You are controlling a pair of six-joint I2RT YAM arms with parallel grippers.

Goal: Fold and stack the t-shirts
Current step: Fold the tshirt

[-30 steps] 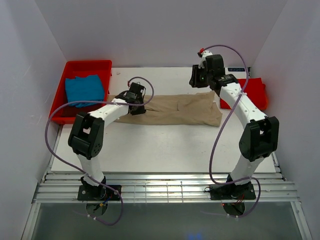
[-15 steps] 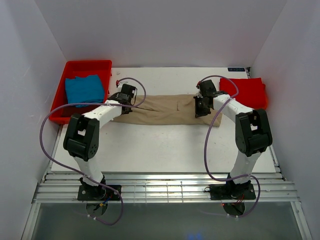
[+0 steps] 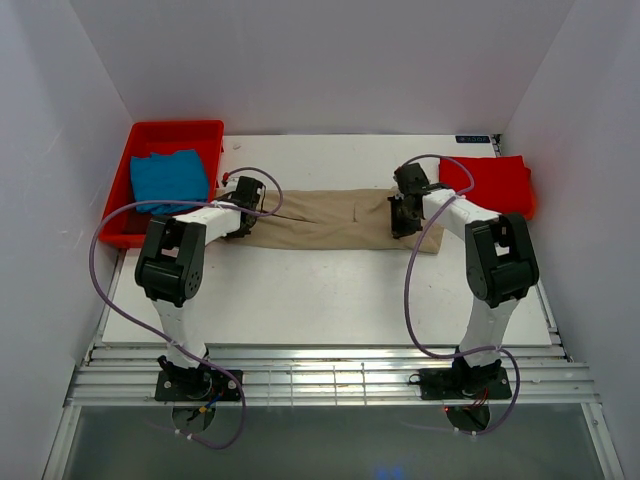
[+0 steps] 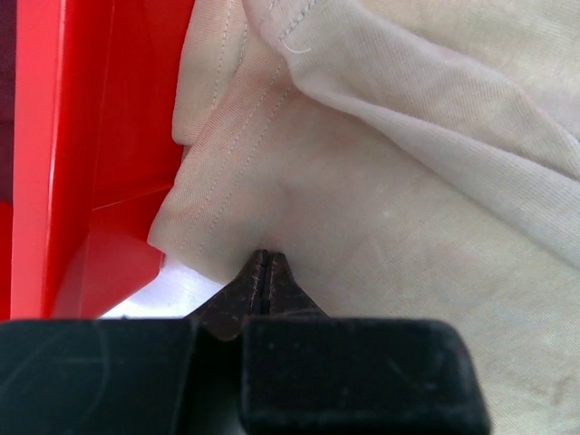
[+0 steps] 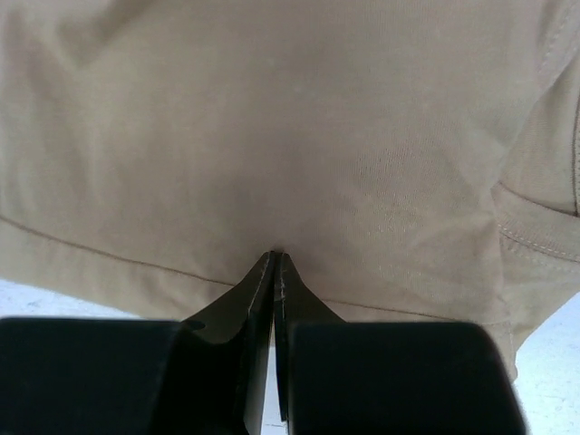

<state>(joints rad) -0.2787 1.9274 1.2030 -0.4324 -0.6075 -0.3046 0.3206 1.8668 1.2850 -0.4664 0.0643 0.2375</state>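
Top external: tan t-shirt [image 3: 330, 222] folded strip, long axis left-right.

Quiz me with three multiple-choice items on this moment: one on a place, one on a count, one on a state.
1. Where does the blue t-shirt lie?
A) in the red tray
B) held up in the air
C) out of view

2. How many t-shirts show?
A) two
B) three
C) four

3. How do the left gripper and right gripper stand?
A) both open and raised
B) both shut on the tan t-shirt
C) one open, one shut

Answers:
1 A: the top view shows it inside the tray at far left.
2 C: blue, tan, the red t-shirt at far right, and a dark maroon one under the blue.
3 B: each wrist view shows jaws closed, tips in the tan cloth.
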